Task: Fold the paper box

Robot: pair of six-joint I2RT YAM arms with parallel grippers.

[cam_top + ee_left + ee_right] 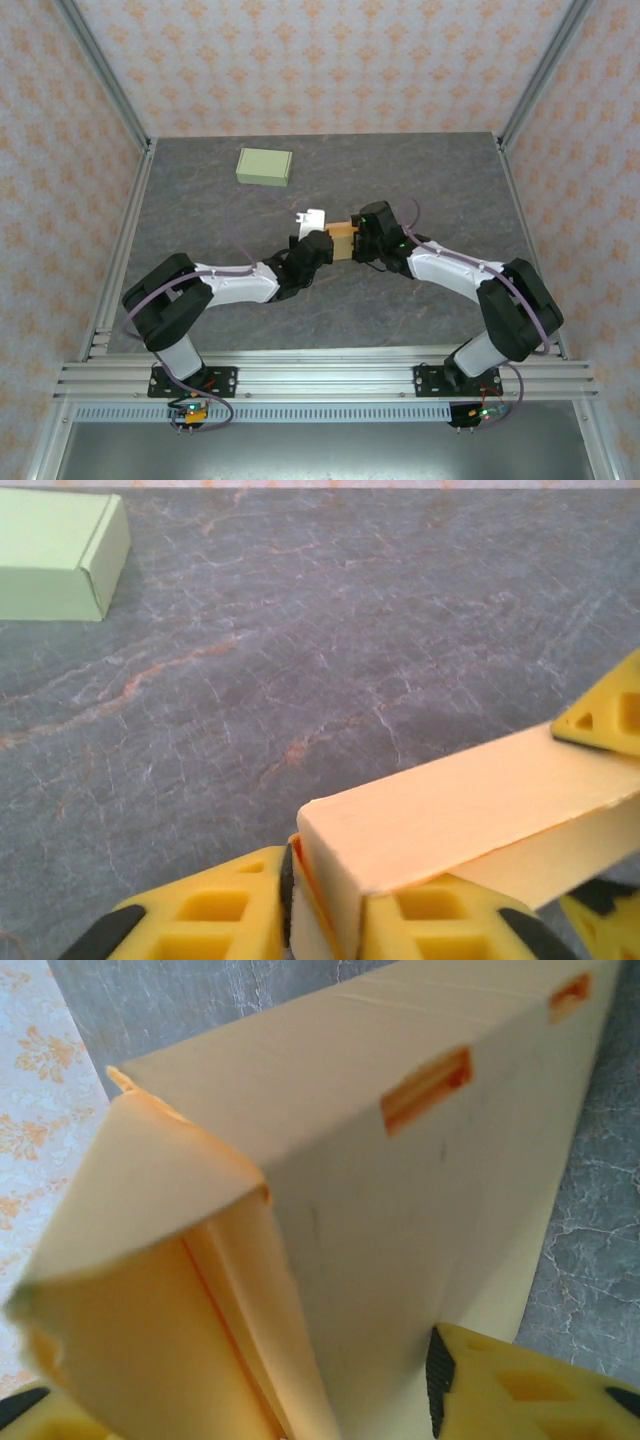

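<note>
The pale-orange paper box (341, 240) — partly folded, one end open — hangs tilted above mid-table.

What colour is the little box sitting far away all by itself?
The box is pale green, clearest in the left wrist view.

Paper box (341, 241) between left hand (322, 246) and right hand (359, 240); second box (265, 166) well behind, leftward.

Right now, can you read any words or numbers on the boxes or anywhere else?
None: there are no readable words, numbers or signs.
The orange paper box is plain, with only cut slots.
The green box is blank.
The wallpaper shows just a flower pattern.
</note>
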